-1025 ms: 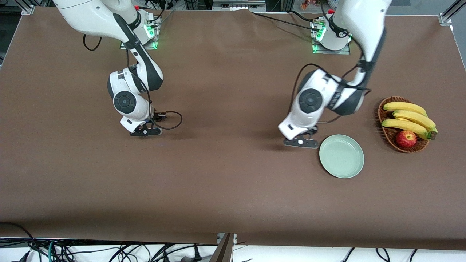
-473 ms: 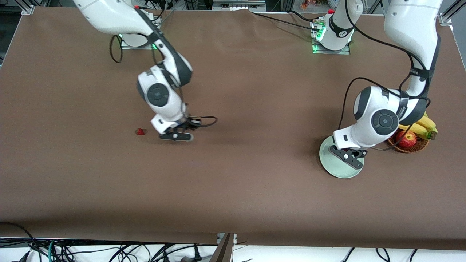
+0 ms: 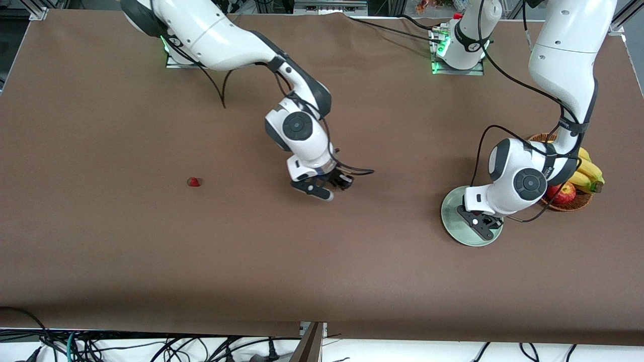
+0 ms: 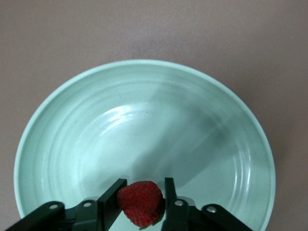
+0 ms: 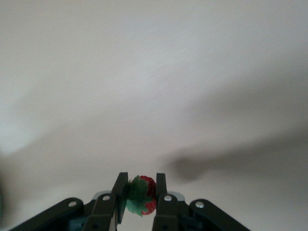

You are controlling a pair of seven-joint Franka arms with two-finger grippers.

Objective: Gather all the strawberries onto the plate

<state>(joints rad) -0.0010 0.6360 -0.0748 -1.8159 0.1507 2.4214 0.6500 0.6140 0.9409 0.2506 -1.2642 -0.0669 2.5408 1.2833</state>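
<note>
The pale green plate (image 3: 451, 213) lies near the left arm's end of the table. My left gripper (image 3: 481, 227) hangs low over the plate. In the left wrist view it (image 4: 144, 183) is shut on a red strawberry (image 4: 140, 202) above the plate's bare surface (image 4: 144, 115). My right gripper (image 3: 322, 189) is over the middle of the table. In the right wrist view it (image 5: 142, 178) is shut on a second strawberry (image 5: 146, 194) with a green cap. A third strawberry (image 3: 193, 181) lies on the table toward the right arm's end.
A brown wicker basket (image 3: 578, 202) with bananas (image 3: 589, 171) and a red-yellow apple (image 3: 563, 192) stands beside the plate, at the left arm's end and partly hidden by the left arm. The table is covered by a brown cloth (image 3: 151, 261).
My right gripper has travelled with its strawberry from beside the lying strawberry toward the table's middle. My left gripper has moved across and down from beside the plate to over it and its arm has straightened.
</note>
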